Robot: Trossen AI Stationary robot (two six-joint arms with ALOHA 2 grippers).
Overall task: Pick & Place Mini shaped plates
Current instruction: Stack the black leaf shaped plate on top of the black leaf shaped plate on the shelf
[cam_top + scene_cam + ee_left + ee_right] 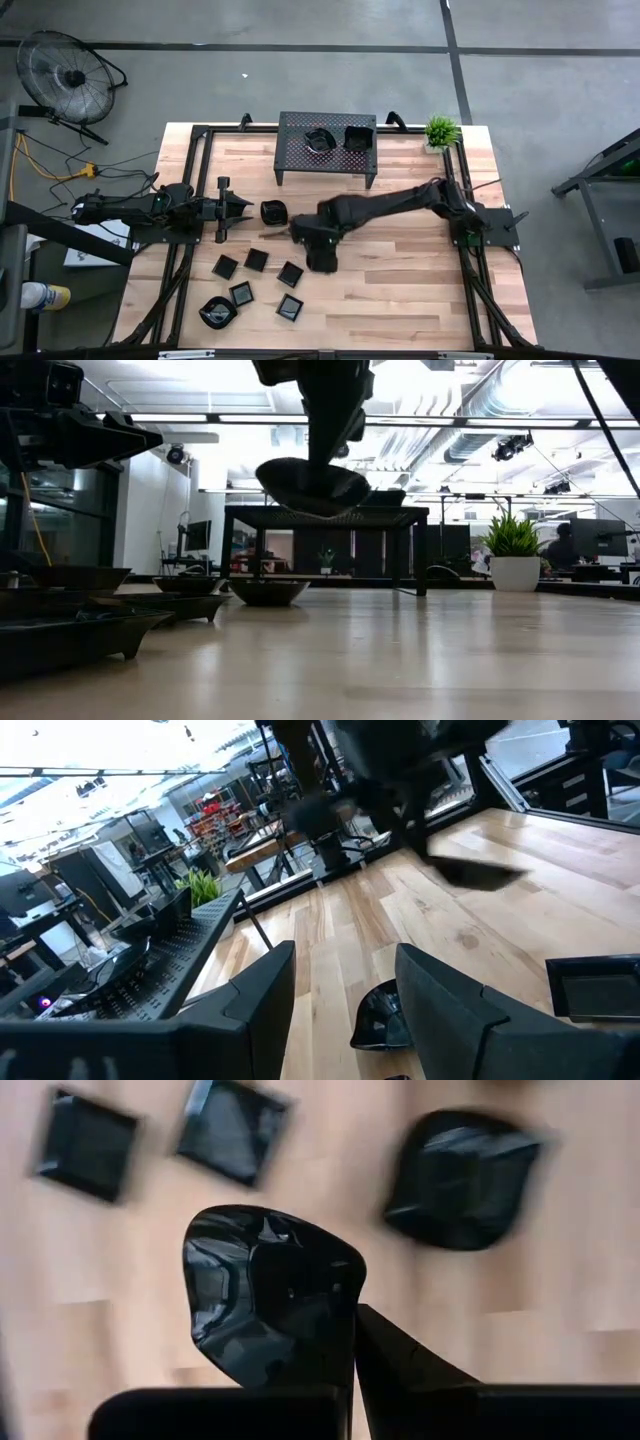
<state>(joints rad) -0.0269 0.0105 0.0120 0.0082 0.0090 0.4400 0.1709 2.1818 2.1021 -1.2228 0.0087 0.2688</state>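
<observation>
The right gripper point(350, 1330) is over the middle of the table point(400, 270). Its fingers are pinched tight on the edge of 1 small black leaf-shaped plate point(265, 1305). In the low view this held plate point(312, 487) hangs in the air, well above the wood, so it can travel without bumping the others. It is held by its rim because the rim is thin enough to pinch.

More mini plates point(258, 260) lie flat on the table near the front left. 1 rounder plate point(273, 211) sits alone, near the left gripper point(245, 208). They lie apart from each other, I think so a gripper can reach each one.

The black rack point(327, 146) stands on legs at the back of the table. 2 plates point(357, 136) already sit on its top. I think the held plate is going toward the rounder plate.

The left gripper waits at the left side, well above the wood, with its fingers point(445, 1010) apart and nothing between them. A little green plant point(441, 130) stands just beside the rack.
</observation>
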